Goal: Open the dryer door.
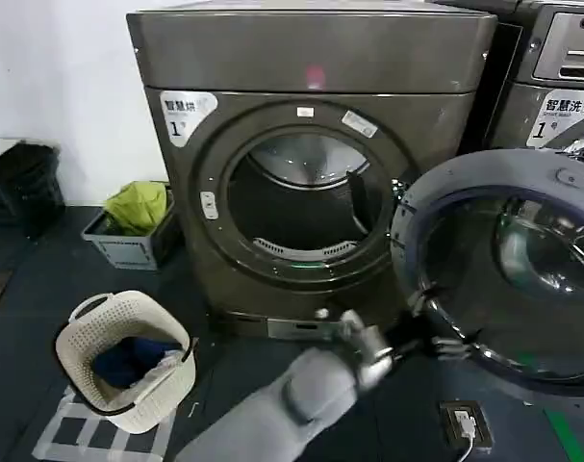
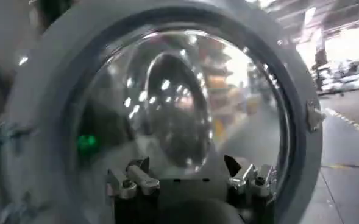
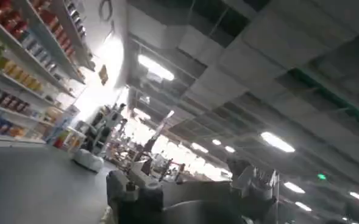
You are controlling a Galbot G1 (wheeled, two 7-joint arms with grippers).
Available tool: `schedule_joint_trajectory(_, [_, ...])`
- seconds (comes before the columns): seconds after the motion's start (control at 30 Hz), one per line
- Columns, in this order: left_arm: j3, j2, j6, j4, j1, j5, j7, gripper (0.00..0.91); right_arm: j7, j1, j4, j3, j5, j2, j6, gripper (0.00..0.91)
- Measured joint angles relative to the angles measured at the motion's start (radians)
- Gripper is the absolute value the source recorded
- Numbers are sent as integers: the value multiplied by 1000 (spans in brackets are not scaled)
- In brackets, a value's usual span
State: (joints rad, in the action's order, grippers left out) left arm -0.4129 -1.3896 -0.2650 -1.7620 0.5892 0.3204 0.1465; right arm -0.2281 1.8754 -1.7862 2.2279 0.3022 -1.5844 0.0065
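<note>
On the floor at the far left of the head view sits a grey bin (image 1: 128, 245) with a green cloth in it, and nearer the robot a white laundry basket (image 1: 128, 361) holding something dark blue. The dryer (image 1: 311, 164) stands in the middle, its round drum opening bare.

The left arm reaches across from low centre toward the right, and the left gripper (image 1: 444, 345) sits at the lower left part of the dryer door (image 1: 508, 274). The door is swung wide open to the right of the drum, its grey inner face (image 2: 45, 91) and domed glass turned toward the robot. In the left wrist view the 2 fingers (image 2: 133, 179) are spread apart, empty, their tips pointing at the lower part of the door's inner side, just beside it; whether they touch it I cannot tell.

At the top right stands a second machine (image 1: 561, 58) with a silver control panel.

The right gripper (image 3: 188, 189) points up toward a ceiling with strip lights, its fingers apart and holding nothing.
</note>
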Motion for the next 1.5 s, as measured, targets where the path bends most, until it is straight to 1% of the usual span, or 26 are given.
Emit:
schedule_joint_trajectory(0.1, [46, 110, -76, -135, 59, 64, -45, 907, 0, -3, -7, -17, 13, 5, -11, 907])
schedule_joint_trajectory(0.2, [108, 223, -108, -260, 119, 131, -107, 907, -5, -1, -11, -35, 9, 6, -3, 907])
schedule_joint_trajectory(0.27, [162, 296, -120, -326, 167, 158, -134, 907, -8, 0, -11, -47, 2, 7, 6, 907])
schedule_joint_trajectory(0.33, [225, 361, -152, -379, 216, 189, -167, 907, -8, 0, -11, -56, 1, 13, 7, 907])
schedule_joint_trajectory(0.4, [306, 425, -210, -424, 269, 246, -194, 907, -8, -4, -16, -67, 1, 21, 6, 907])
schedule_joint_trajectory(0.47, [397, 482, -295, -463, 303, 318, -218, 907, -7, -10, -24, -79, 2, 29, 5, 907])
schedule_joint_trajectory(0.53, [476, 531, -384, -475, 315, 376, -264, 907, -4, -16, -31, -92, 5, 34, 5, 907])
schedule_joint_trajectory(0.6, [541, 581, -448, -475, 318, 431, -298, 907, -1, -20, -35, -103, 13, 39, 6, 907])
schedule_joint_trajectory(0.67, [574, 628, -471, -461, 309, 496, -351, 907, 10, -24, -39, -112, 32, 40, 4, 907])
schedule_joint_trajectory(0.73, [591, 672, -473, -433, 287, 570, -412, 907, 19, -25, -46, -122, 43, 36, 4, 907])
schedule_joint_trajectory(0.83, [599, 745, -473, -373, 234, 760, -534, 907, 29, -22, -51, -138, 61, 28, 6, 907])
schedule_joint_trajectory(1.0, [585, 877, -472, -274, 142, 1123, -723, 907, 44, -22, -72, -166, 90, 16, 20, 907])
schedule_joint_trajectory(1.1, [566, 922, -472, -234, 95, 1325, -809, 907, 55, -26, -90, -181, 103, 5, 37, 907])
schedule_joint_trajectory(1.23, [541, 943, -472, -183, 46, 1516, -898, 907, 63, -22, -89, -191, 109, -6, 82, 907])
schedule_joint_trajectory(1.27, [535, 944, -472, -167, 34, 1555, -918, 907, 64, -21, -86, -191, 109, -7, 87, 907])
schedule_joint_trajectory(1.37, [530, 954, -471, -130, 9, 1636, -928, 907, 65, -20, -86, -195, 110, -9, 93, 907])
schedule_joint_trajectory(1.5, [519, 967, -471, -110, 0, 1661, -930, 907, 65, -25, -91, -203, 104, -13, 97, 907])
